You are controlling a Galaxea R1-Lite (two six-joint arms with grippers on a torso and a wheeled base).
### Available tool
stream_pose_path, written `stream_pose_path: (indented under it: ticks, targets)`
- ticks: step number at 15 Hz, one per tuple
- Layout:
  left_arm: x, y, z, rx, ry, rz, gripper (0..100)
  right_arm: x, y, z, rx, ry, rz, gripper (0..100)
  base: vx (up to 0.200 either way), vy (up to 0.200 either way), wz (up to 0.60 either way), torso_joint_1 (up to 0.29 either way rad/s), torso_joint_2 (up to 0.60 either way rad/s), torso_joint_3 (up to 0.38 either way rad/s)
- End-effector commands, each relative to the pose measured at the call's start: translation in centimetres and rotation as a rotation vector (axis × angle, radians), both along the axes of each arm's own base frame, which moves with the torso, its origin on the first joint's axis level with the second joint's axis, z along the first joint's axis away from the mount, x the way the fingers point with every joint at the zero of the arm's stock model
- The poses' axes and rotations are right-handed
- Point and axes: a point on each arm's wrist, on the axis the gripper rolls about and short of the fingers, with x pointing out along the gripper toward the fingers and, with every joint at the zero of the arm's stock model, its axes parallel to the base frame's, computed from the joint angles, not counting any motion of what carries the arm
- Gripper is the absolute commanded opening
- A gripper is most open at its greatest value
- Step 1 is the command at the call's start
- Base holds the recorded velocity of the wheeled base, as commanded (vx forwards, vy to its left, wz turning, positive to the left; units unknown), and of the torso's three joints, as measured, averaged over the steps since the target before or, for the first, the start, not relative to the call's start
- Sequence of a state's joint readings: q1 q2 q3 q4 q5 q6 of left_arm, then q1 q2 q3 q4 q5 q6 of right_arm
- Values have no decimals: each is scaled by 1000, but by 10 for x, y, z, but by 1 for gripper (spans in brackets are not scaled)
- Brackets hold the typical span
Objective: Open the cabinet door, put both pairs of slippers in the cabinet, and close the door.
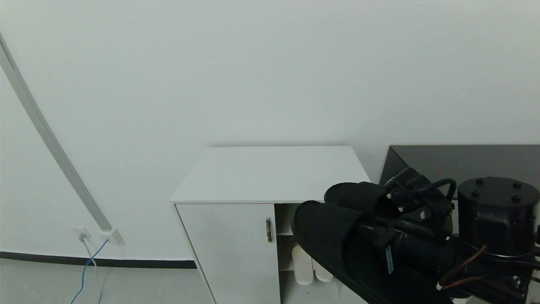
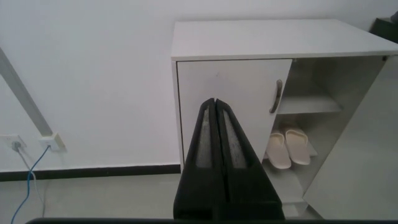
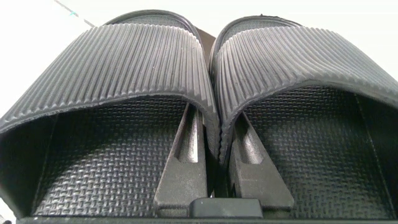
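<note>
- The left gripper (image 2: 215, 155) hangs in front of the cabinet, its two fingers pressed flat together with nothing between them. It is best kept out of the way for this step.
- The white cabinet (image 1: 270, 173) stands against the wall. Its left door (image 1: 230, 249) is closed, with the handle (image 1: 268, 230) at the inner edge, and the right half stands open, showing its shelves.
- A white pair of slippers (image 1: 307, 266) already sits side by side on a lower shelf, toes inward, so the first pair seems to be done.
- The shelf above it (image 2: 308, 104) looks free and is probably the easiest target.
- The black slippers (image 1: 333, 223) are held in the air just in front of the open half, toes pointing at the cabinet.
- The right gripper (image 3: 216, 124) has one finger (image 3: 186, 168) inside each slipper and clamps the two adjoining side walls together, so both travel as one.
- To do this step well, judging from here:
  - Keep the soles level and steer the toes between the closed door's edge and the cabinet's right wall.
  - Pass clear of the white pair, and let go only once the soles rest on a shelf.
  - The hold is narrow, so a bump on the shelf edge could twist the pair.
- A dark counter (image 1: 464, 160) sits to the right of the cabinet.
</note>
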State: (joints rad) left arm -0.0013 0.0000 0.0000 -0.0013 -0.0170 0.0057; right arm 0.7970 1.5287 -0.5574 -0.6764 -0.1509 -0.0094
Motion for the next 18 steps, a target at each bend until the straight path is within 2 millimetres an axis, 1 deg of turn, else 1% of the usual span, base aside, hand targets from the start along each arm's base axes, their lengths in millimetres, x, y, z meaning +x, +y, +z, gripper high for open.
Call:
stream_pose_path:
  ticks: [1,9,14,18]
  targets:
    - [0,0,0,0,1,0,0,-1,0,-1,-7,0,6,0,0,0,0,0,0,0]
    - [0,0,0,-1,0,0,0,-4,0,-3,-15,-2,17,0,0,0,0,0,0,0]
    - [0,0,0,-1,0,0,0,-4,0,-3,-16,-5,16,0,0,0,0,-151,346,189]
    - [0,0,0,-1,0,0,0,-5,1,-3,-11,-7,23,0,0,0,0,-196,469,264]
